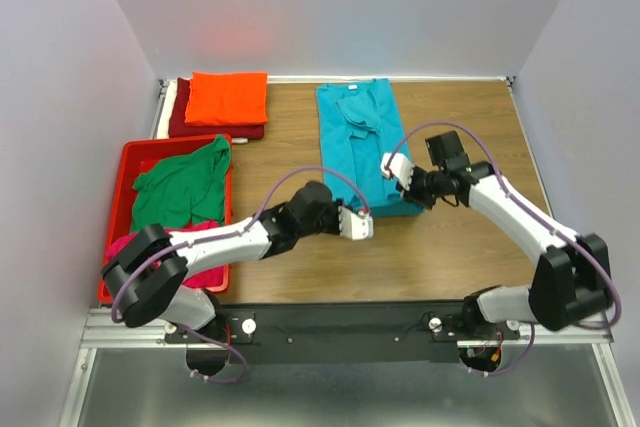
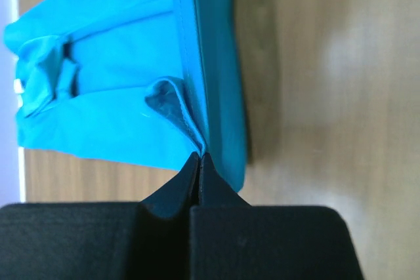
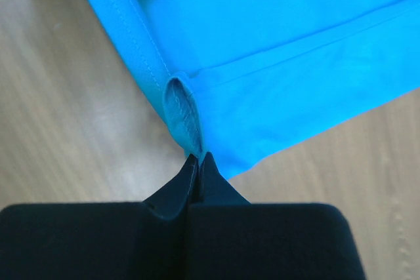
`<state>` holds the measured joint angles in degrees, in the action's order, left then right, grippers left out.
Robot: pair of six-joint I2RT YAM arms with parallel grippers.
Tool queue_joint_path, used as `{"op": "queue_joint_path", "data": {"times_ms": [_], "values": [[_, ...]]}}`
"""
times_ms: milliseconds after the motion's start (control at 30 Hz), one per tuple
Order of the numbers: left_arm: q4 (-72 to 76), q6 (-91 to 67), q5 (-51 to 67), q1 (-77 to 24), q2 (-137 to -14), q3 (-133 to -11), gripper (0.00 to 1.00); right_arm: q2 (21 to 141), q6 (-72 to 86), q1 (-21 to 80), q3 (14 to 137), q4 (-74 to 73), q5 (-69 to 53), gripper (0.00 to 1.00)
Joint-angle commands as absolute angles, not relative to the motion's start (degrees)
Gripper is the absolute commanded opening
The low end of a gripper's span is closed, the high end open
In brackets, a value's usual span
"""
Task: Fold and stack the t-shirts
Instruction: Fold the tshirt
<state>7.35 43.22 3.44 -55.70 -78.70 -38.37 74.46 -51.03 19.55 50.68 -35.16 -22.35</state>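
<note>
Your turquoise cotton short-sleeved t-shirt [image 1: 352,137] lies folded into a long strip on the wooden worktop [image 1: 470,247], to the right of the red plastic crate [image 1: 170,141] and apart from it.

Your left gripper [image 2: 199,157] is at the strip's near end, on the side facing the crate. Its fingers are pressed together on a small raised pleat of the turquoise hem.

Your right gripper [image 3: 199,157] is at the same end, on the side away from the crate. Its fingers are likewise pinching a small loop of stitched hem.

A crumpled green t-shirt [image 1: 180,182] fills the crate, with a magenta t-shirt [image 1: 203,226] showing at the crate's near end.

Beyond the crate's far wall, a folded orange t-shirt [image 1: 228,97] rests on a folded dark red t-shirt [image 1: 178,115].
</note>
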Motion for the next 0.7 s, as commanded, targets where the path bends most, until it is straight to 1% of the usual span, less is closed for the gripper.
{"op": "queue_joint_path", "data": {"times_ms": [0,100,367,433,567,667], "values": [[7.65,46.31,6.76,-49.84,-82.34,-45.16,0.0,81.64,-48.78,18.81,57.47,-34.46,-17.23,0.0],[7.82,48.07,8.17,-46.15,-85.77,-49.73,0.0,85.94,-47.73,18.02,63.79,-33.05,-15.74,0.01],[6.07,50.18,12.83,-36.66,-97.81,-63.18,0.0,104.21,-45.53,14.51,81.99,-32.7,-14.24,0.0],[5.54,50.19,13.62,-34.29,-101.23,-66.7,0.0,107.04,-45.26,14.07,87.5,-32.69,-14.33,0.0],[4.05,49.75,14.41,-31.47,-106.6,-74.15,0.0,115.99,-44.12,13.8,95.43,-32.78,-14.24,0.0],[1.85,49.66,14.68,-30.15,-110.29,-77.6,0.0,119.78,-43.68,13.89,100.71,-32.7,-13.8,0.0]]}}
